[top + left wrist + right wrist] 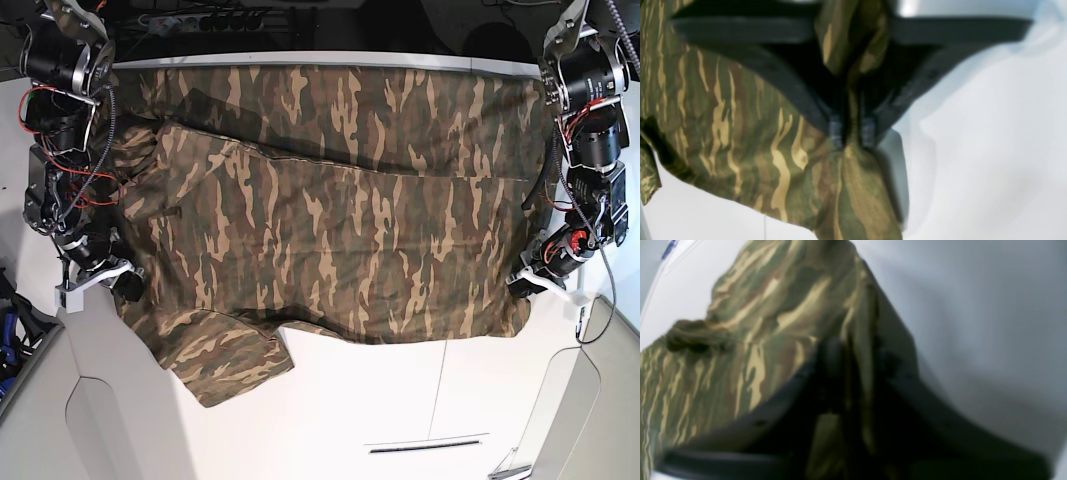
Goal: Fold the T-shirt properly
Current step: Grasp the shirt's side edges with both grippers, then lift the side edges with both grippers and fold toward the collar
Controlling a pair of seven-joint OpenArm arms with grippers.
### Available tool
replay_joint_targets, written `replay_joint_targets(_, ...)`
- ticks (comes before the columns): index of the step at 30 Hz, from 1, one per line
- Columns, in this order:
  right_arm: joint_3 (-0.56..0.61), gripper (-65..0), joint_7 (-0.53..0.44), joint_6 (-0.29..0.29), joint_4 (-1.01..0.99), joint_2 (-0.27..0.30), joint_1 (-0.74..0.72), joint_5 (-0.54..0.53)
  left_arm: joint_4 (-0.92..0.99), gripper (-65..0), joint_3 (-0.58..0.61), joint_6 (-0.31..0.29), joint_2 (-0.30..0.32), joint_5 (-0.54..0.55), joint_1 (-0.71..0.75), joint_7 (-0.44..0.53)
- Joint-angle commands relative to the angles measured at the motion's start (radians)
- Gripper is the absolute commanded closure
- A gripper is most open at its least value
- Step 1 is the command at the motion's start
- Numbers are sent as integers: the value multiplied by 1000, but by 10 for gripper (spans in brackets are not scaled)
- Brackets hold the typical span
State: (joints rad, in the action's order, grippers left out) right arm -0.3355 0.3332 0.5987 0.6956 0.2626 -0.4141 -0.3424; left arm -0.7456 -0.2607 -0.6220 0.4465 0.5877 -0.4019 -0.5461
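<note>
We see the T-shirt (340, 220) spread wide across the white table (400, 410), its camouflage cloth reaching from one arm to the other, with a layer doubled over itself along a horizontal crease in the upper part and one short sleeve (225, 360) lying out toward the table's near edge. In the base view the left gripper (527, 285) sits at the shirt's edge on that view's right, low against the cloth, and the right gripper (128, 283) sits at the opposite edge on that view's left. From the left wrist view we find the left gripper (851, 135) with its jaws drawn narrow, a bunched pleat of the shirt (740, 133) pinched between the two dark fingers (836, 128) and running up through the gap. From the right wrist view (rather blurred) the right gripper (857, 350) likewise has its jaws close together, with a fold of the fabric (740, 350) caught between them and the rest of the shirt sloping away over the pale table (973, 323).
</note>
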Motion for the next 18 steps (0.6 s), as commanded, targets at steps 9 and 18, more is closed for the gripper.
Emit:
replay_joint_targets(9, 4, 0, 51, -8, 29, 4, -12, 48, -15, 0, -1, -76, 58, 58, -36, 30)
replay_joint_targets(18, 4, 0, 209, -7, 198, 12, -6, 34, -46, 0, -1, -76, 93, 141, -34, -103)
